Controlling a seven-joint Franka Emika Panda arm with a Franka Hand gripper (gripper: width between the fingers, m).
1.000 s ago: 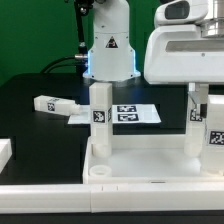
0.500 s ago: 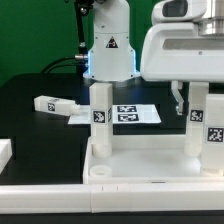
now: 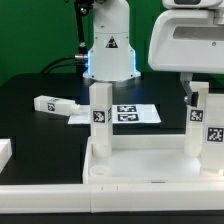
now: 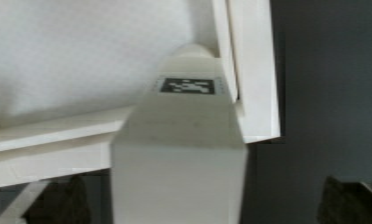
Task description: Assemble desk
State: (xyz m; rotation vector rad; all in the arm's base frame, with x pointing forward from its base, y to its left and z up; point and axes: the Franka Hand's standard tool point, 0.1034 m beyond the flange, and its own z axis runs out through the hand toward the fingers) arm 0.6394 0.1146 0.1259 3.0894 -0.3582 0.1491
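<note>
gripper (image 3: pixel 197 86): jaws apart, poised over top of leg 1 (image 3: pixel 197 130); wrist view shows gaps either side of leg, no contact.
leg 1: upright in tabletop (image 3: pixel 150 165), exterior view's right.
tabletop: white tray, along counter (image 3: pixel 30 122) edge nearest exterior cam.
leg 2 (image 3: pixel 100 115): upright in tabletop, exterior view's left.
leg 3 (image 3: pixel 55 104): lying loose on counter, beyond tabletop, twd exterior view's left.
marker board (image 3: pixel 135 113): flat, mid-counter, just behind tabletop.
</note>
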